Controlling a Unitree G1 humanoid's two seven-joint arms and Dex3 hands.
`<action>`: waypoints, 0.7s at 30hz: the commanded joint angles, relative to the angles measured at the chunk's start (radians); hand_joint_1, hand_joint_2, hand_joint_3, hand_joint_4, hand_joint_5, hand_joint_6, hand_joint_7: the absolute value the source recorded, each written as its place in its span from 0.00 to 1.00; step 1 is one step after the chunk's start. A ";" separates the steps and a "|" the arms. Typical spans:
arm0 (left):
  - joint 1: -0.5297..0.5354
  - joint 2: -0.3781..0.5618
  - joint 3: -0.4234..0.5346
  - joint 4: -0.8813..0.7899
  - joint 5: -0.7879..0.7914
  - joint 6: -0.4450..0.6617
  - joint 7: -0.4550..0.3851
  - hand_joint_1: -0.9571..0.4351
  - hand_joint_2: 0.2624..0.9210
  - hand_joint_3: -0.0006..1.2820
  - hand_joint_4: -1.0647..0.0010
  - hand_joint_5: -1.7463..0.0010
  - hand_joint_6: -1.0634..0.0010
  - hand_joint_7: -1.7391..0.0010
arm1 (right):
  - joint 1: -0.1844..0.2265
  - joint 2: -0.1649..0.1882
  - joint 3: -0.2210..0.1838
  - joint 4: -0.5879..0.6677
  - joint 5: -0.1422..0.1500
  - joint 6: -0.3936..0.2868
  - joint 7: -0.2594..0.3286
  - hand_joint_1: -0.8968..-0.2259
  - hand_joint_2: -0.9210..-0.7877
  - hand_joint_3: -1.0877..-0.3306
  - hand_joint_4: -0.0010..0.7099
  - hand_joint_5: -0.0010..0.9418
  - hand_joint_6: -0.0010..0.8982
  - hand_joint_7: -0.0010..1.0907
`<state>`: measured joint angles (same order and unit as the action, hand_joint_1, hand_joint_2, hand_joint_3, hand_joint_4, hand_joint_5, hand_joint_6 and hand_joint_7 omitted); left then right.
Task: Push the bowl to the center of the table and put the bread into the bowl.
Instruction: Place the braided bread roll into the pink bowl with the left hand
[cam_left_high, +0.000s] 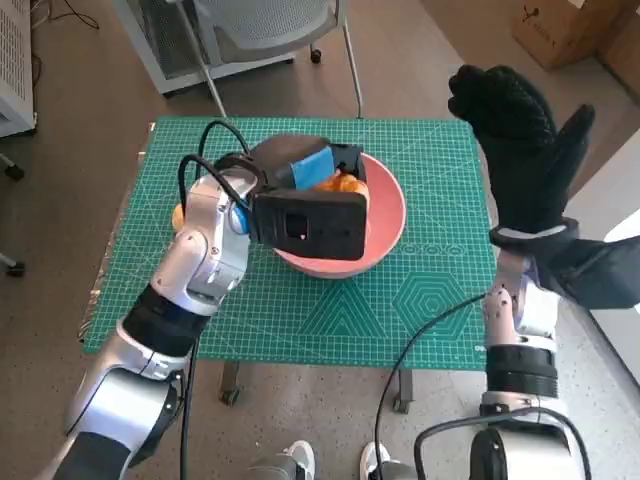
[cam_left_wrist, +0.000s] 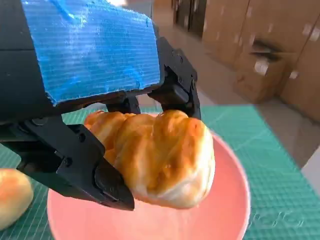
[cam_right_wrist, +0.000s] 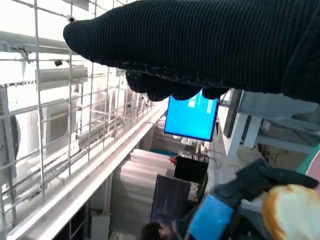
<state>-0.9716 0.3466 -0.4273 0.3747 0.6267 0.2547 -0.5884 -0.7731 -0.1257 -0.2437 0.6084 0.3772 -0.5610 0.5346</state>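
Observation:
The pink bowl (cam_left_high: 385, 225) stands near the middle of the green mat (cam_left_high: 430, 300). My left hand (cam_left_high: 310, 170) hangs over the bowl and grips a golden bread roll (cam_left_high: 345, 184). In the left wrist view the bread roll (cam_left_wrist: 160, 157) sits between the black fingers (cam_left_wrist: 75, 160) just above the bowl (cam_left_wrist: 225, 200). A second bread roll (cam_left_wrist: 12, 195) lies on the mat beside the bowl. My right hand (cam_left_high: 525, 150) is raised off the table's right side, gloved fingers spread and holding nothing. The right wrist view catches the glove (cam_right_wrist: 200, 45) and the held bread roll (cam_right_wrist: 292, 212).
An office chair (cam_left_high: 270, 30) stands behind the table's far edge. Cardboard boxes (cam_left_high: 570, 30) sit on the floor at the back right. A person's shoes (cam_left_high: 300, 462) show near the table's front edge. The mat's front half is bare.

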 joint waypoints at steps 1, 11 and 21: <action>-0.034 0.003 0.005 0.023 -0.032 -0.001 -0.054 0.62 0.82 0.04 0.88 0.94 0.75 0.92 | 0.028 -0.010 -0.002 0.005 -0.011 0.002 -0.011 0.36 0.00 0.74 0.33 0.00 0.47 0.00; -0.007 0.020 0.011 0.001 -0.048 -0.031 -0.053 0.52 0.77 0.01 0.99 1.00 0.80 0.99 | 0.022 -0.007 -0.001 0.019 -0.009 0.000 -0.011 0.35 0.00 0.73 0.33 0.00 0.47 0.00; 0.025 0.058 0.039 -0.056 -0.055 -0.060 -0.034 0.43 0.78 0.01 1.00 1.00 0.83 1.00 | 0.013 -0.008 0.001 0.039 -0.008 -0.013 -0.002 0.36 0.00 0.72 0.33 0.00 0.47 0.00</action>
<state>-0.9647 0.3821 -0.4120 0.3555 0.5830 0.2033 -0.6313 -0.7699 -0.1336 -0.2421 0.6273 0.3698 -0.5743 0.5279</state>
